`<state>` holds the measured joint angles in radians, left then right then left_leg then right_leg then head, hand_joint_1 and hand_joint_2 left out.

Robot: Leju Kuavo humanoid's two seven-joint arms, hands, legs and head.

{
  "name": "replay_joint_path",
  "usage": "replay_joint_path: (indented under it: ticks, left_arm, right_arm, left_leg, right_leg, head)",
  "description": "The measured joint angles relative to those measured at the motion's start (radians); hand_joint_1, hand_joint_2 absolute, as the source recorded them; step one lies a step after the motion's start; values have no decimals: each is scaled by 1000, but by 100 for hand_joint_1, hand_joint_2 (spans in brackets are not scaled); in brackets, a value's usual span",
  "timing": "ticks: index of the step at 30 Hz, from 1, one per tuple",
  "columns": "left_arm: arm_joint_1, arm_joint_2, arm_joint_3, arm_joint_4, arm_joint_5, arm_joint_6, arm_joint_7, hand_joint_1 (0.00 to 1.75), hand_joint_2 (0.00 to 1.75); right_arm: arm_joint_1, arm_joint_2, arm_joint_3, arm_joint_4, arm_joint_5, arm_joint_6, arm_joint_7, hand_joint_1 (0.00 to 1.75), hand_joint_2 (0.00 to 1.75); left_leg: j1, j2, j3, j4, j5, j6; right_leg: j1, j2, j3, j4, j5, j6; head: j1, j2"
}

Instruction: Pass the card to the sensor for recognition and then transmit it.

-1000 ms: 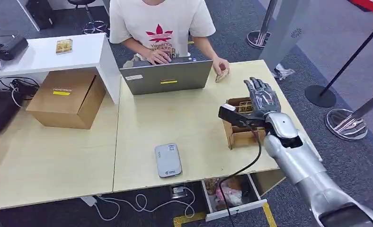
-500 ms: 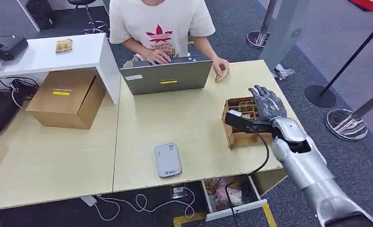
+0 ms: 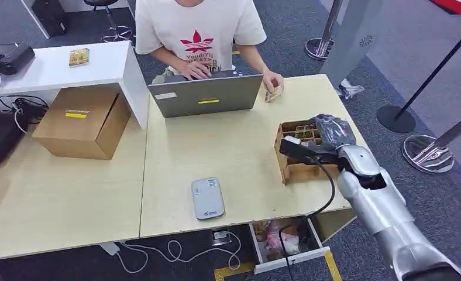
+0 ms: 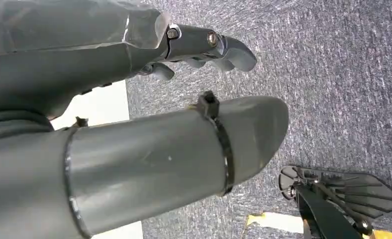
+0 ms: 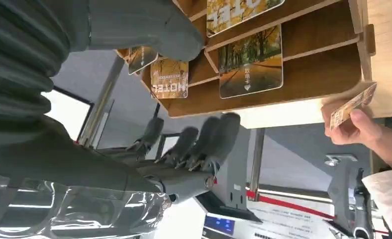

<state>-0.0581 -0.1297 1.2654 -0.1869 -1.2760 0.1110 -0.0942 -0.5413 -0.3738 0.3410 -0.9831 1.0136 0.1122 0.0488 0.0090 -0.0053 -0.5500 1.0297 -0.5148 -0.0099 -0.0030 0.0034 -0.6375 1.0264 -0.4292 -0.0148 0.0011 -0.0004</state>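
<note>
Right hand [image 3: 332, 130] poised over the card rack [image 3: 298, 153], fingers spread and empty, thumb nearing a card [image 5: 169, 78], lined up to pick.

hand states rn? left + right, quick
Left hand: hanging over the carpet, fingers extended, holding nothing.
Right hand: open over the wooden card box, fingers apart, no card held yet.

Hotel cards [image 5: 250, 64] with autumn-tree prints stand in the wooden card box [image 3: 298, 167] slots under my right hand [image 3: 332, 132]; grey sensor [image 3: 207, 198] lies well apart.
</note>
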Motion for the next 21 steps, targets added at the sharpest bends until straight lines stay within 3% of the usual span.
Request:
replay_joint_path:
  ticks: [5, 6, 12, 13, 17, 21]
  left_arm:
    - [-1, 0, -3, 0, -5, -1, 0, 0, 0]
    - [-1, 0, -6, 0, -6, 0, 0, 0, 0]
    - [-1, 0, -10, 0, -9, 0, 0, 0, 0]
    - [-1, 0, -10, 0, -9, 0, 0, 0, 0]
    - [-2, 0, -11, 0, -10, 0, 0, 0, 0]
    - [-3, 0, -13, 0, -11, 0, 0, 0, 0]
  right_arm:
    - [7, -2, -2, 0, 0, 0, -8, 86, 175]
    - [8, -3, -2, 0, 0, 0, -10, 93, 175]
    - [8, -3, -2, 2, 3, 0, -24, 94, 175]
    - [8, -3, -2, 4, 3, 0, -29, 87, 175]
    - [7, -3, 3, 16, 3, 0, -38, 108, 175]
    - [5, 4, 12, 34, 2, 1, -47, 94, 175]
  left_leg:
    - [0, 0, 0, 0, 0, 0]
    - [0, 0, 0, 0, 0, 0]
    - [0, 0, 0, 0, 0, 0]
    - [0, 0, 0, 0, 0, 0]
    - [0, 0, -1, 0, 0, 0]
    - [0, 0, -1, 0, 0, 0]
  right_leg:
    - [0, 0, 0, 0, 0, 0]
    - [0, 0, 0, 0, 0, 0]
    - [0, 0, 0, 0, 0, 0]
    - [0, 0, 0, 0, 0, 0]
    - [0, 0, 0, 0, 0, 0]
    - [0, 0, 0, 0, 0, 0]
  head:
    - [0, 0]
    - [0, 0]
    - [0, 0]
    - [0, 0]
    - [0, 0]
    - [0, 0]
